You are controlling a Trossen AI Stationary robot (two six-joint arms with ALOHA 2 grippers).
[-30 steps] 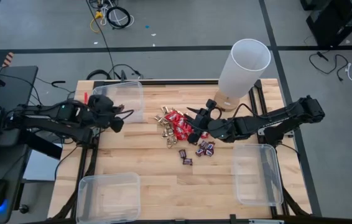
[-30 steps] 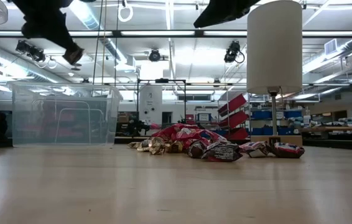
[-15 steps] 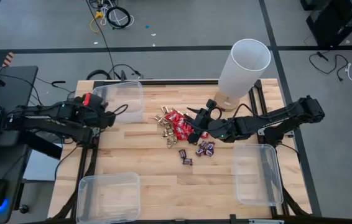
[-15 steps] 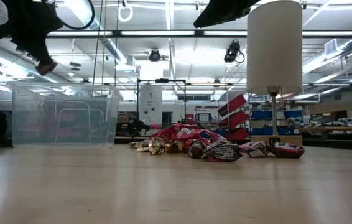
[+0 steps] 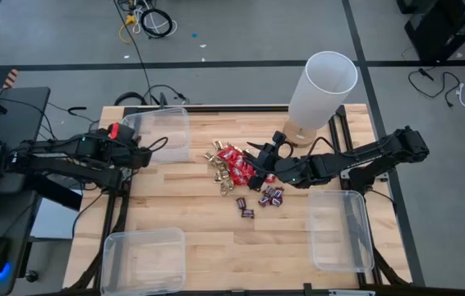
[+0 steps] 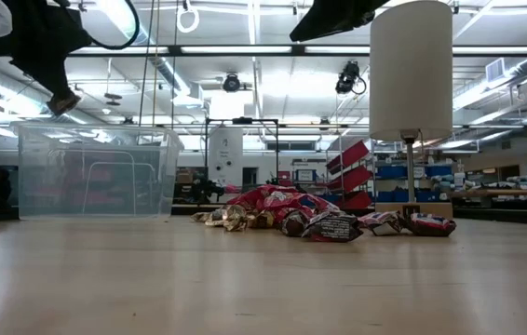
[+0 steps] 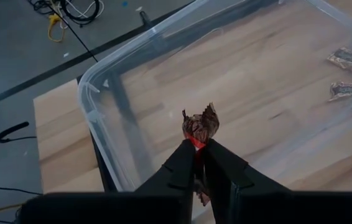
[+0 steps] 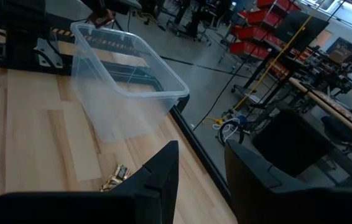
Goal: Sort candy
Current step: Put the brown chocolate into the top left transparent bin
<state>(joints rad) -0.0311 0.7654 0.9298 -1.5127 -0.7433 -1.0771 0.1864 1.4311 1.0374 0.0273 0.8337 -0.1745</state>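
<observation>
The candy pile (image 5: pixel 241 173) of red, gold and dark pieces lies at the table's middle, also visible in the low view (image 6: pixel 310 216). My left gripper (image 7: pixel 196 155) is raised over the left part of the clear far-left bin (image 5: pixel 167 123), shut on one dark brown candy (image 7: pixel 199 123). In the low view it hangs high at the left (image 6: pixel 61 100). My right gripper (image 5: pixel 257 162) stands open above the pile's right part with nothing between its fingers (image 8: pixel 163 168). My left gripper pinches one end of the dark brown candy's wrapper (image 7: pixel 195 142) between its two fingertips. The fingers slant downward. The rest of the candy sticks out past the fingertips, clear of everything, above the bin's floor.
Two more clear bins lie at the near left (image 5: pixel 142 259) and the near right (image 5: pixel 339 230). A tall white cylinder (image 5: pixel 323 86) stands at the far right, close to the pile. Bare wood lies between the pile and the near edge.
My left gripper has carried the dark brown candy toward the table's left edge, from the bin's near right part to its left part. It sank slightly and tipped further downward, then stopped. The right arm kept still.
</observation>
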